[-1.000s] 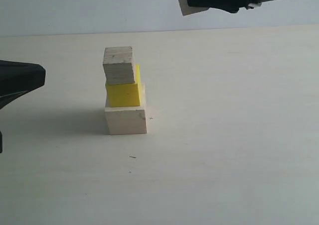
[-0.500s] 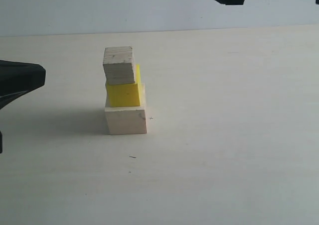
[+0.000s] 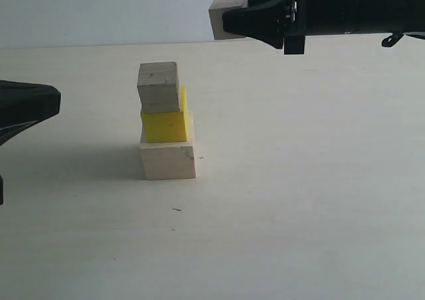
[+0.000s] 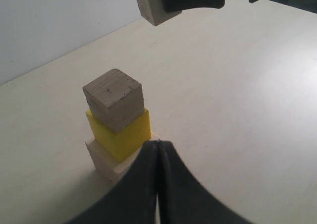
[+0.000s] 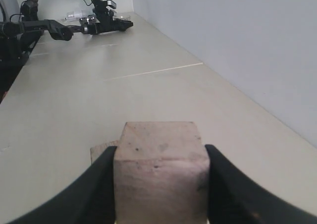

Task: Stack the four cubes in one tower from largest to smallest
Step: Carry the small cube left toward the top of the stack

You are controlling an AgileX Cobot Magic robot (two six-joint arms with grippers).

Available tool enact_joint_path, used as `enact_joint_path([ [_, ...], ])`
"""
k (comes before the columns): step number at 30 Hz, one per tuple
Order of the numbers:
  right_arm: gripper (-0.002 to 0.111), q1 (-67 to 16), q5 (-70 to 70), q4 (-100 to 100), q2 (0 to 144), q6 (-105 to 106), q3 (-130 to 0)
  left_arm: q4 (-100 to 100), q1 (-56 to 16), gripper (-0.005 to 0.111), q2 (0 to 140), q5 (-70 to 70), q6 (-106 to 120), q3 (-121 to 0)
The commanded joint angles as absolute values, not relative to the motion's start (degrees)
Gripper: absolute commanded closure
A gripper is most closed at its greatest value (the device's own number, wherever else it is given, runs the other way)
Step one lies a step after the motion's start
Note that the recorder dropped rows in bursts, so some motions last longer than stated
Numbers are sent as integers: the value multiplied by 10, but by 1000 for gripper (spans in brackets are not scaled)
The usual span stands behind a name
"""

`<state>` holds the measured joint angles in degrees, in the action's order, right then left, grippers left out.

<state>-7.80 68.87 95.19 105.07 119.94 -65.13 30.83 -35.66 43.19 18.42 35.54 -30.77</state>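
The right gripper (image 3: 230,24) pinches the small pale cube (image 3: 217,20) high up, right of the tower. On the table (image 3: 299,180) stand the large pale cube (image 3: 168,160), the yellow cube (image 3: 165,126) and, on top, the medium pale cube (image 3: 159,87). The left gripper (image 4: 157,154) hangs at the left, its jaws seemingly pressed together.

The three-cube stack (image 3: 166,124) blocks centre-left, with open air above it. The left pincer (image 3: 54,105) crowds the left edge, and the right pincer (image 3: 230,21), with its small cube (image 3: 218,20), the upper right. Open table (image 3: 312,194) spans right and bottom.
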Motion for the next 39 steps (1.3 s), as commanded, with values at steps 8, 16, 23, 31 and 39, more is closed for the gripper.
enact_joint_path([
  [8,108,-157,700,936,1048,1208,-684,301,-360,107,428,178,351,-307],
  [16,108,-180,700,934,1061,1205,-723,292,-360,107,428,177,351,-307],
  [23,108,-180,700,938,1110,1204,-752,291,-360,107,428,176,351,-307],
  [31,108,-184,700,937,1145,1200,-781,291,-360,107,428,177,351,-307],
  [39,108,-197,700,930,1152,1200,-781,286,-360,107,428,177,351,-307],
])
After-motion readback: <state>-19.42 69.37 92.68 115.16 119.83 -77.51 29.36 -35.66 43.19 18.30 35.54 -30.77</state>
